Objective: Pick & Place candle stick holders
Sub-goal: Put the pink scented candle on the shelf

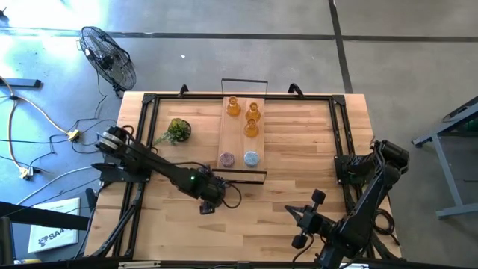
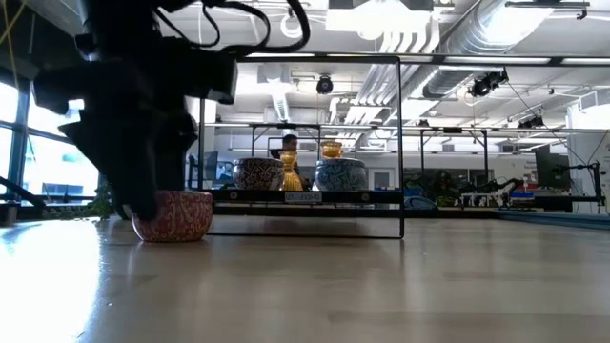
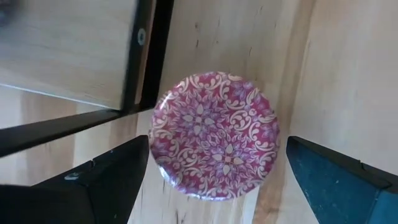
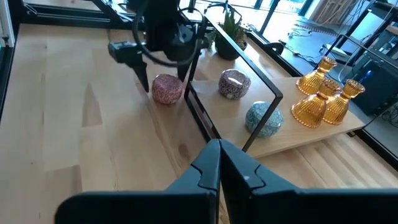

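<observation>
1. High view: left gripper (image 1: pixel 207 200) low over the table (image 1: pixel 261 217), just in front of the raised board (image 1: pixel 239 134); fingers spread wide.
2. Left wrist view: straight down on a pink holder (image 3: pixel 214 135) standing on the table between both fingers (image 3: pixel 118 177); a gap on each side, no contact seen.
3. Low view: same pink holder (image 2: pixel 173 215) upright on the tabletop, dark left gripper (image 2: pixel 143 181) down around it.
4. Right wrist view: that holder (image 4: pixel 166 88) off the board, just beside its black frame (image 4: pixel 236 56).
5. On the board, near edge: second pink holder (image 1: pixel 226 158) and blue holder (image 1: pixel 252 158) side by side.
6. On the board, far half: three amber holders (image 1: pixel 251 119), grouped close, upright.
7. Low view: pink (image 2: pixel 259 173) and blue (image 2: pixel 340 173) holders on the board, amber ones (image 2: pixel 331 150) showing behind them.
8. Plant (image 1: pixel 178 131) on the table left of the board, well apart from the holders.
9. Right gripper (image 1: pixel 293 215) parked near the table's front right, fingers (image 4: pixel 208 168) pressed together, nothing between them.
10. Fan (image 1: pixel 108 56) on the floor beyond the table's left corner.
</observation>
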{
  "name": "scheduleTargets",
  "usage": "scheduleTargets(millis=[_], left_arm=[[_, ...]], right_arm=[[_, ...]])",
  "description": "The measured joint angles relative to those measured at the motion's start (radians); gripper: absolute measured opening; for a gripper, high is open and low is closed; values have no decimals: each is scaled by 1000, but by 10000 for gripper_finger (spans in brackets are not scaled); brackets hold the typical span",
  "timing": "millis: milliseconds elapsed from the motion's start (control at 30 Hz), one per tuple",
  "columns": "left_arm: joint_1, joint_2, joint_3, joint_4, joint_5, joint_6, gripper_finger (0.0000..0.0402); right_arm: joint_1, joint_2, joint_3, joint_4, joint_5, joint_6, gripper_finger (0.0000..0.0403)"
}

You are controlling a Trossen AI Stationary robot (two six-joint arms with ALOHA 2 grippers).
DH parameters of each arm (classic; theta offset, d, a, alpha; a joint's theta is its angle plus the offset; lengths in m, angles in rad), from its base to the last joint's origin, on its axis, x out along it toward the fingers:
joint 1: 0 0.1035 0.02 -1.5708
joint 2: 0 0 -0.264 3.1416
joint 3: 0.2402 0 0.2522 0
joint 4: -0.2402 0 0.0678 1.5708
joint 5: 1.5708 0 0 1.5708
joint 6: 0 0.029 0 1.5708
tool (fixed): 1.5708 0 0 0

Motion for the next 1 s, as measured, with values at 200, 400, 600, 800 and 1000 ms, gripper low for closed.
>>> scheduleTargets(millis=[200,400,600,800,1000], left_arm=[[0,42,0,10,1,-2,374],[0,48,0,30,-5,-15,374],[0,48,0,31,-34,-16,374],[0,48,0,29,-60,-15,374],[0,48,0,30,-49,-9,374]], right_arm=[[0,0,0,-1,-1,0,1],[0,0,0,-1,-1,0,1],[0,0,0,-1,-1,0,0],[0,0,0,0,-1,0,1],[0,0,0,6,-4,0,0]])
